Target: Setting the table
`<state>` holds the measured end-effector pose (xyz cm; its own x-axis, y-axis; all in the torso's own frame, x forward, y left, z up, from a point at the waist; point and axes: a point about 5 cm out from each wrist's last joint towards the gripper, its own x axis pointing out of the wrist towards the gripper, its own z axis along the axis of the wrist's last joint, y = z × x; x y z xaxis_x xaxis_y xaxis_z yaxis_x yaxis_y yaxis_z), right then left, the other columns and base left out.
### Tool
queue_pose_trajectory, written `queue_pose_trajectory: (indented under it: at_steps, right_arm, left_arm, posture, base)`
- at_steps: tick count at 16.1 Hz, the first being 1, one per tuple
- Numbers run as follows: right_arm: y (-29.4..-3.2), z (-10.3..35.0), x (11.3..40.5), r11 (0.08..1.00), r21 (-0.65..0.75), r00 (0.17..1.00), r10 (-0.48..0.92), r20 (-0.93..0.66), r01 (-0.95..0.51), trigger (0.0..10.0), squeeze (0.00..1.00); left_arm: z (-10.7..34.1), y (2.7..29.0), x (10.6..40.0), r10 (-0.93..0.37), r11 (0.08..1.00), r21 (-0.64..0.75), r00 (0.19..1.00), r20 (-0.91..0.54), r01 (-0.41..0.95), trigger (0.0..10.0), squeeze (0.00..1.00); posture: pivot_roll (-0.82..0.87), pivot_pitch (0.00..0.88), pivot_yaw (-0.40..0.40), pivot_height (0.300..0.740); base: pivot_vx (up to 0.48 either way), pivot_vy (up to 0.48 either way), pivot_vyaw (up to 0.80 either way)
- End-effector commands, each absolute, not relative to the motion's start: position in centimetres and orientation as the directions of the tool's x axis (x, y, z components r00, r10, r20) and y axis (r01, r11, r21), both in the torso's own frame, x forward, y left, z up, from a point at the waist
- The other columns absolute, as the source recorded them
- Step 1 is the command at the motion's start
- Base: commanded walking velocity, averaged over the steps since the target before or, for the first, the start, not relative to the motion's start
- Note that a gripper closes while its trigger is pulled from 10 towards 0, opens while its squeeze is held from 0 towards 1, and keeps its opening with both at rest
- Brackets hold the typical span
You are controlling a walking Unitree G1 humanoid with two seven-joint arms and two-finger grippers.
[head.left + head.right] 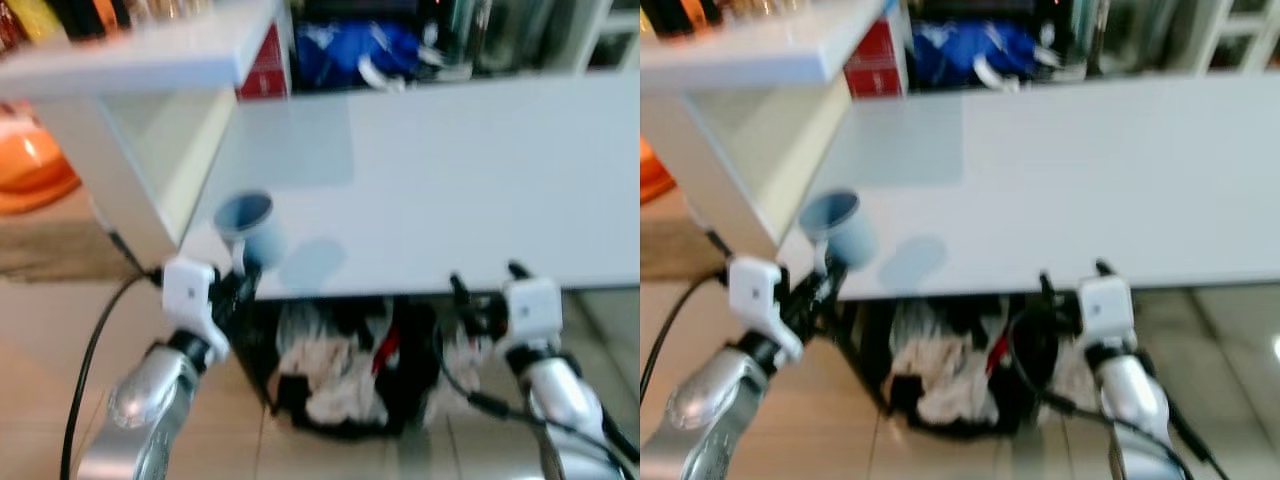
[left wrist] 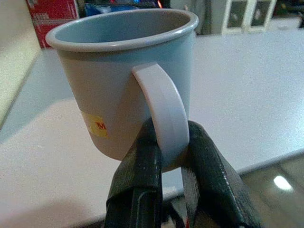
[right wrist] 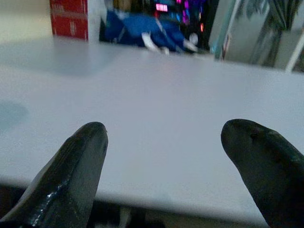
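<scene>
Blue mug point(image 2: 124, 90), lower left of frame: our left gripper point(image 2: 173, 156) pinches its handle; right gripper point(image 3: 164, 164) gapes wide over the white table point(image 1: 480, 180).

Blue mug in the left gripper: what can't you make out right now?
- Blue mug: base hidden behind the left gripper fingers, wrist view; whether it touches the white table is unclear.
- Yellow sticker: print too small.
- Head views: blurred.
- Black basket under the table: contents indistinct.
</scene>
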<state>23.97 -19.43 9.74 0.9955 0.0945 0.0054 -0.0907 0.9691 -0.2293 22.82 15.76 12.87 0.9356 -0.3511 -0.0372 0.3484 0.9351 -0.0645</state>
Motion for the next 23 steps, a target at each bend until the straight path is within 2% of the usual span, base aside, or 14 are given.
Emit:
queue_pose_trajectory:
  at_steps: [1,5,7,9,11,13,17,19,23]
  right_arm:
    - [-18.1,10.2,24.2,0.971,-0.204,0.991,0.133,0.027,-0.125,10.0,0.0]
    - [-17.6,10.1,25.0,0.972,-0.199,0.991,0.131,0.027,-0.123,10.0,0.0]
    - [-17.3,9.9,25.3,0.973,-0.192,0.99,0.137,0.021,-0.13,10.0,0.0]
    - [-16.8,9.9,25.5,0.972,-0.186,0.988,0.152,0.018,-0.146,10.0,0.0]
    - [-16.6,10.2,25.8,0.97,-0.193,0.986,0.16,0.04,-0.149,10.0,0.0]
    - [-16.7,11.6,25.9,0.976,-0.178,0.984,0.147,0.104,-0.127,10.0,0.0]
    - [-17.3,12.2,26.3,0.989,-0.118,0.987,0.101,0.124,-0.086,10.0,0.0]
    - [-17.0,12.2,26.3,0.982,-0.154,0.984,0.127,0.123,-0.108,10.0,0.0]
    - [-16.5,11.9,26.2,0.98,-0.156,0.984,0.143,0.109,-0.125,10.0,0.0]
  left_arm:
    - [12.8,16.2,23.1,-0.323,0.946,-0.048,0.946,-0.036,0.321,0.0,0.0]
    - [10.6,17.3,21.6,-0.273,0.959,-0.109,0.956,-0.105,0.261,0.0,0.0]
    - [10.9,16.6,22.2,-0.277,0.956,-0.129,0.957,-0.084,0.265,0.0,0.0]
    - [11.8,16.1,23.5,-0.277,0.959,-0.079,0.96,-0.044,0.273,0.0,0.0]
    - [13.9,16.2,25.0,-0.27,0.963,-0.009,0.962,0.026,0.271,0.0,0.0]
    - [15.9,16.1,25.7,-0.284,0.958,-0.007,0.955,0.082,0.286,0.0,0.0]
    - [15.4,16.0,25.6,-0.27,0.961,-0.035,0.96,0.069,0.273,0.0,0.0]
    - [15.4,15.7,25.7,-0.282,0.958,-0.034,0.957,0.062,0.284,0.0,0.0]
    - [14.4,15.5,27.4,-0.316,0.948,0.041,0.949,-0.001,0.316,0.0,0.0]
  posture:
    - [-0.06,0.0,0.104,0.74]
    - [-0.07,0.0,0.107,0.74]
    - [-0.06,0.0,0.101,0.74]
    - [-0.06,0.0,0.097,0.74]
    - [-0.05,0.0,0.097,0.74]
    - [-0.06,0.0,0.104,0.74]
    - [-0.06,0.0,0.102,0.74]
    - [-0.06,0.0,0.103,0.74]
    - [-0.07,0.0,0.104,0.74]
  base:
    - [0.319,-0.356,0.0]
    - [0.317,-0.358,0.0]
    - [0.321,-0.352,0.0]
    - [0.324,-0.351,0.0]
    - [0.0,0.0,0.0]
    - [0.0,0.0,0.0]
    - [0.0,0.0,0.0]
    - [0.0,0.0,0.0]
    - [0.0,0.0,0.0]
